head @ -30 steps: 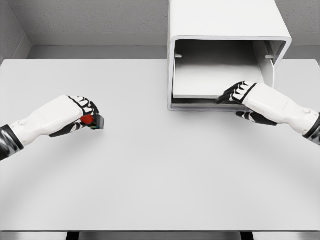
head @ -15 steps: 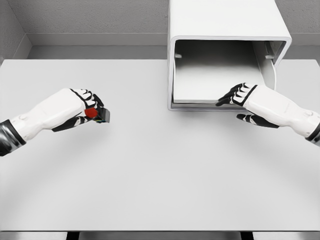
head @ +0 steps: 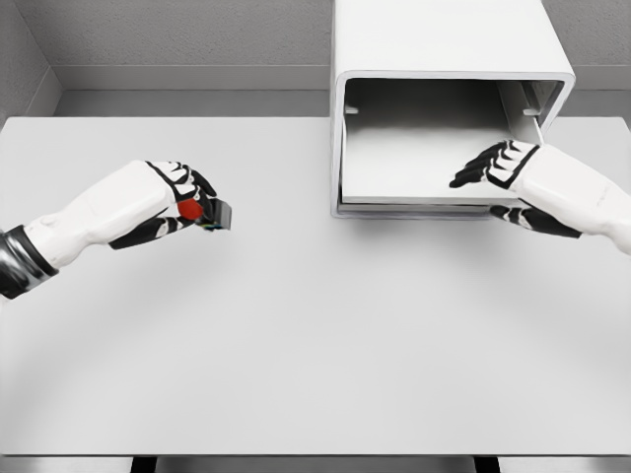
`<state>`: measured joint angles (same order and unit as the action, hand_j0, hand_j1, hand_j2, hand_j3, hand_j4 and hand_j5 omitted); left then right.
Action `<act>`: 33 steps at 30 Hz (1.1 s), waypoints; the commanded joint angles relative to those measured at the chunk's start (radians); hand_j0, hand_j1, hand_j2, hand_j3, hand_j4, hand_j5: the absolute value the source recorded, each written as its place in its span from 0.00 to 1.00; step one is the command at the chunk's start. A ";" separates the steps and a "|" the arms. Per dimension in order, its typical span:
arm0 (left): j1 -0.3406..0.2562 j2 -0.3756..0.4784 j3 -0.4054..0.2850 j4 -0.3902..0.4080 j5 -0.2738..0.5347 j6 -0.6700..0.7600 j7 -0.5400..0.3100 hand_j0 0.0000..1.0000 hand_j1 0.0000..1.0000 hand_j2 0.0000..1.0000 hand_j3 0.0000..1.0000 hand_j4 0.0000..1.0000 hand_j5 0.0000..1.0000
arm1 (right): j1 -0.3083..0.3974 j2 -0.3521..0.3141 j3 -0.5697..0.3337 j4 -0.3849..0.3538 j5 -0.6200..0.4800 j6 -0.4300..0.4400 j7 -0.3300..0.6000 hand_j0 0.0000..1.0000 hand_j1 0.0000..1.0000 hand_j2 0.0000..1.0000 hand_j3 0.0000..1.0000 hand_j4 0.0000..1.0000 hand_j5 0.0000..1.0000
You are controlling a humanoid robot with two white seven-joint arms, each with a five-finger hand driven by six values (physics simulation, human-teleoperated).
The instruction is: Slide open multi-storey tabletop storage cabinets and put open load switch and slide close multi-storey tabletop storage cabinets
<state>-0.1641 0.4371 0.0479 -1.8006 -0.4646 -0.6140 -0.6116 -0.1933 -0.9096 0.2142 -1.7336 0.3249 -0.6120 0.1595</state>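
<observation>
Switch held at the left; cabinet drawer open at the back right.
The matte white table lay smooth and flat; above it the left hand clenched the small dark load switch with its red knob; farther back the right hand, fingers loosely curled, rested at the flat drawer — grasp unclear — inside the rounded, glossy white cabinet.

The storage cabinet stands at the back of the table, right of the middle, its front open toward the robot. The right hand is at the cabinet's front right corner. The left hand is well to the cabinet's left above the table, with the load switch in its fingers.
</observation>
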 commanded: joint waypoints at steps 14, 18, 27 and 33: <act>-0.049 -0.063 -0.022 0.000 0.012 0.003 0.001 0.43 0.43 0.43 0.43 0.43 0.43 | 0.055 -0.020 -0.179 0.043 -0.109 0.001 0.003 0.62 0.62 0.62 0.62 0.62 0.62; -0.071 -0.084 -0.039 0.000 0.012 0.003 0.001 0.43 0.43 0.43 0.43 0.43 0.43 | 0.054 -0.018 -0.184 0.082 -0.113 0.001 0.003 0.62 0.62 0.62 0.62 0.62 0.62; -0.110 -0.136 -0.088 -0.002 0.012 0.003 0.001 0.43 0.43 0.43 0.43 0.43 0.43 | 0.080 -0.015 -0.199 0.121 -0.115 0.001 0.005 0.60 0.60 0.60 0.60 0.60 0.60; -0.123 -0.187 -0.108 -0.002 0.017 0.003 0.001 0.43 0.43 0.43 0.43 0.43 0.43 | 0.149 -0.018 -0.292 0.129 -0.116 0.001 0.006 0.53 0.53 0.53 0.53 0.53 0.53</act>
<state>-0.2899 0.2678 -0.0543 -1.8021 -0.4560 -0.6141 -0.6117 -0.0414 -0.9258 -0.0478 -1.6062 0.2172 -0.6121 0.1659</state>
